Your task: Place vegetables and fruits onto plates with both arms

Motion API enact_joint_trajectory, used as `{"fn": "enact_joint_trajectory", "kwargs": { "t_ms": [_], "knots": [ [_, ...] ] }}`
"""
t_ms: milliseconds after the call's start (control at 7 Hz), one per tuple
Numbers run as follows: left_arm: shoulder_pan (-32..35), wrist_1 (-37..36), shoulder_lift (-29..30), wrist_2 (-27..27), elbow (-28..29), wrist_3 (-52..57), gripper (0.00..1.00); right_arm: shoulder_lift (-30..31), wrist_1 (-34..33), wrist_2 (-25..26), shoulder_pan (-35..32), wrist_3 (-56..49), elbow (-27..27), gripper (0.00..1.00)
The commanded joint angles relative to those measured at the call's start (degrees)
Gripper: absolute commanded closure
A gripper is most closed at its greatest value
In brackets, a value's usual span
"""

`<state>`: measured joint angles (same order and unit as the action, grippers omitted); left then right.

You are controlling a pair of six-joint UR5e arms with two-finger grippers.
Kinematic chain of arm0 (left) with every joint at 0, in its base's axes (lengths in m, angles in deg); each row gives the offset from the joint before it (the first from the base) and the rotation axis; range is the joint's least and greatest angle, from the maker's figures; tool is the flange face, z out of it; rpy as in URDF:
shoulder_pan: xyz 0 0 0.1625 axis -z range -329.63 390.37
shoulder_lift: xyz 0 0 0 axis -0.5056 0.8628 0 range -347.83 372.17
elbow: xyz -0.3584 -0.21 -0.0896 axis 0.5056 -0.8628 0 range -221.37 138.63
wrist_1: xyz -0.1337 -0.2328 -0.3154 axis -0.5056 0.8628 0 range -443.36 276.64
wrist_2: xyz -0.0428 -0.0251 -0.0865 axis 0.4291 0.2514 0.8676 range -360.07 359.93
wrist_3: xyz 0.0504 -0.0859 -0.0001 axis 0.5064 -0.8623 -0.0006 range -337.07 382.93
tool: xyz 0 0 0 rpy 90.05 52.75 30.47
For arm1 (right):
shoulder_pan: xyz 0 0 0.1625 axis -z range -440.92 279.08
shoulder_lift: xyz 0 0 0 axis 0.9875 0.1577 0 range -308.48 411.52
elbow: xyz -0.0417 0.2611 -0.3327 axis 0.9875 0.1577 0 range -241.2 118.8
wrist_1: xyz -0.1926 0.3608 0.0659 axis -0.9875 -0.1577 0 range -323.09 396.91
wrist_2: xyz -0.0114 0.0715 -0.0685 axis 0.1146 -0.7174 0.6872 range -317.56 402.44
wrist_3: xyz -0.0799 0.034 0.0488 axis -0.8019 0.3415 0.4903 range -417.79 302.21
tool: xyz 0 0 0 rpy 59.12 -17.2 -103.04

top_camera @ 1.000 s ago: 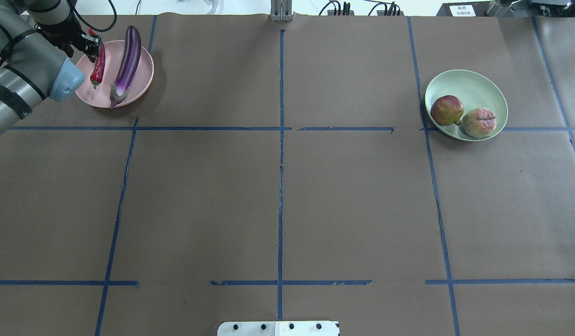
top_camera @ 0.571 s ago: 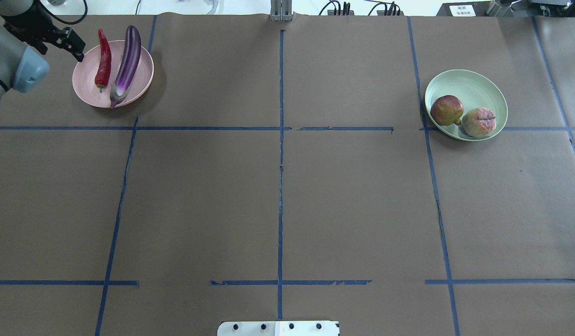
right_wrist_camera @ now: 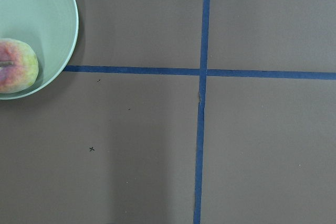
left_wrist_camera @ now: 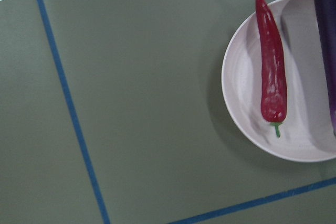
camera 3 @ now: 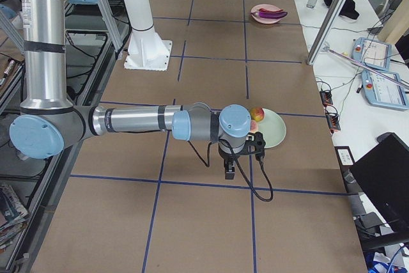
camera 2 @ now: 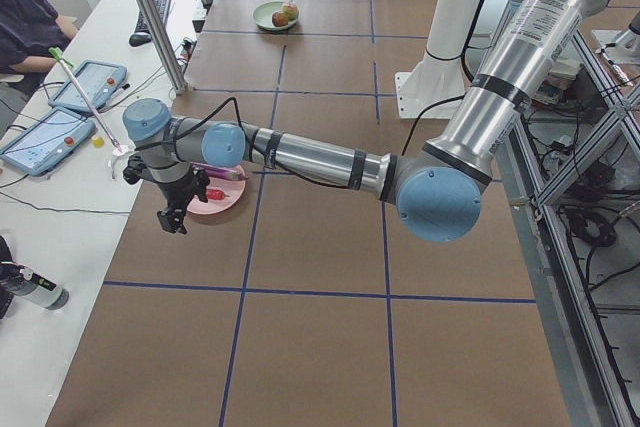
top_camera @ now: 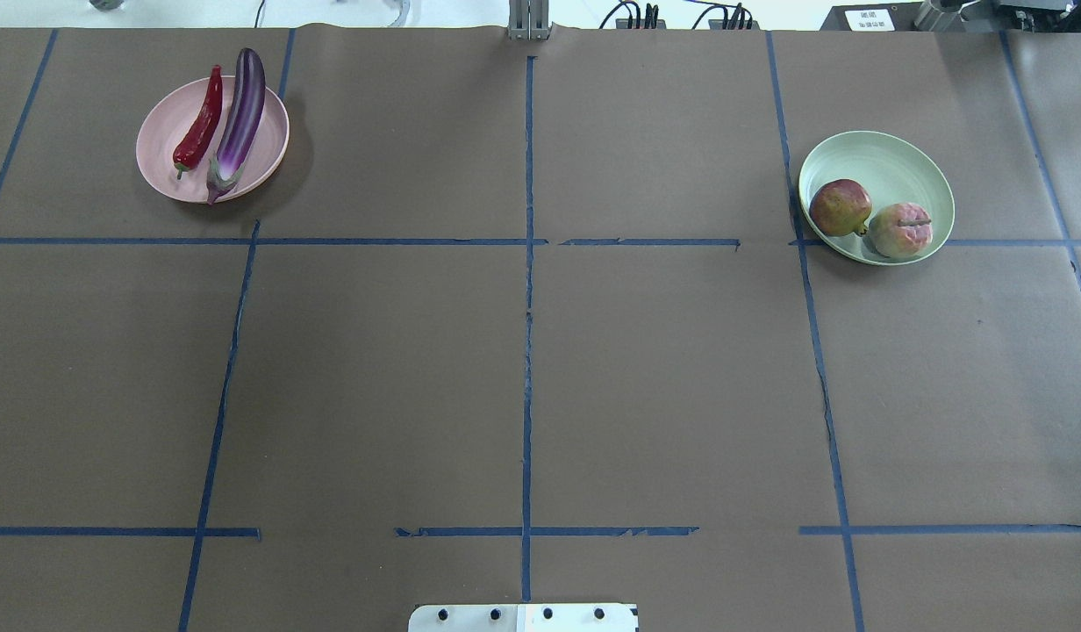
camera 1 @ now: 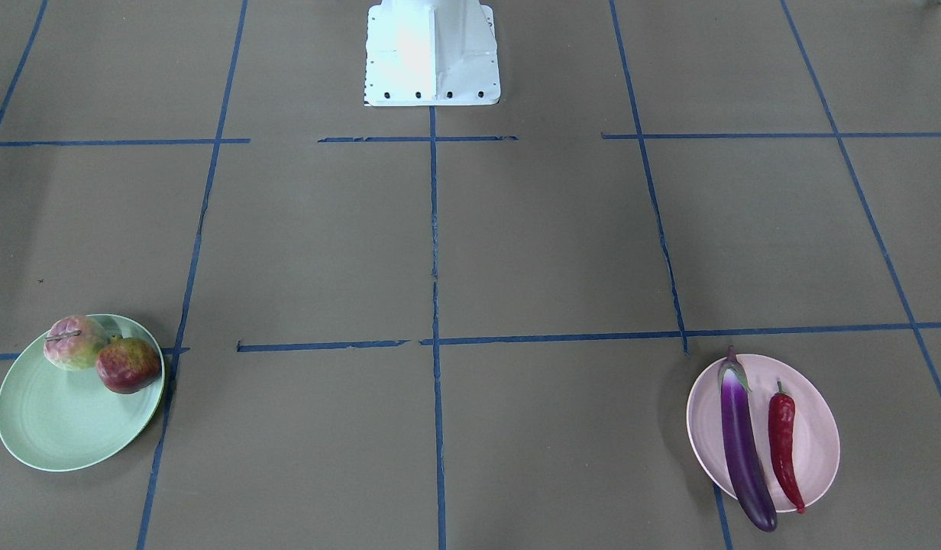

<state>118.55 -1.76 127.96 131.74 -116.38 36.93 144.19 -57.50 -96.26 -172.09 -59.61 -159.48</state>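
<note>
The purple eggplant (top_camera: 242,114) and the red chili (top_camera: 200,127) lie side by side on the pink plate (top_camera: 163,167) at the far left. They also show in the front view: eggplant (camera 1: 742,447), chili (camera 1: 781,439). The pomegranate-like fruit (top_camera: 840,207) and the pink-and-green fruit (top_camera: 900,230) sit on the mint green plate (top_camera: 900,167) at the far right. My left gripper (camera 2: 172,215) hangs beside the pink plate, off its outer side. My right gripper (camera 3: 230,172) hangs beside the green plate. Both show only in side views, and both are open.
The white base block (camera 1: 431,53) stands at the table's robot side. Blue tape lines cross the brown table. A desk with tablets (camera 2: 40,137), a seated person (camera 2: 25,22) and an aluminium post (camera 2: 150,17) stand past the table's far edge.
The left gripper let go of the chili and drew back left, out of the overhead view. The chili now lies flat on the pink plate beside the eggplant.
</note>
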Motion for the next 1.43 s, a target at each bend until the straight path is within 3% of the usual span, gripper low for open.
{"fn": "enact_joint_trajectory", "kwargs": {
  "t_ms": [0,143,429,571,714,1000,1286],
  "knots": [
    [5.32,-3.39,-8.51,0.11,-3.18,4.04,0.00,0.06,-0.06,-0.08,-0.07,0.15,-0.07,0.00],
    [5.24,-0.34,-13.87,0.12,-6.34,2.80,0.00,0.06,-0.06,-0.08,-0.07,0.15,-0.16,0.00],
    [5.24,15.25,-23.80,-0.49,-11.26,3.05,0.00,0.15,-0.06,-0.08,-0.07,0.15,-0.07,0.00],
    [5.24,23.16,-28.64,0.20,-10.86,3.14,0.00,0.15,-0.06,-0.08,-0.07,0.15,-0.07,0.00],
    [5.16,23.16,-32.08,-0.05,-12.42,2.61,0.00,0.15,-0.06,-0.08,-0.07,0.15,-0.07,0.00],
    [4.98,6.45,-31.68,-0.14,-18.02,2.61,0.00,0.15,-0.06,-0.08,-0.07,0.06,-0.16,0.00],
    [5.07,4.70,-31.68,0.03,-20.87,3.05,0.00,0.15,0.02,0.01,-0.07,0.06,-0.16,0.00]
  ]
}}
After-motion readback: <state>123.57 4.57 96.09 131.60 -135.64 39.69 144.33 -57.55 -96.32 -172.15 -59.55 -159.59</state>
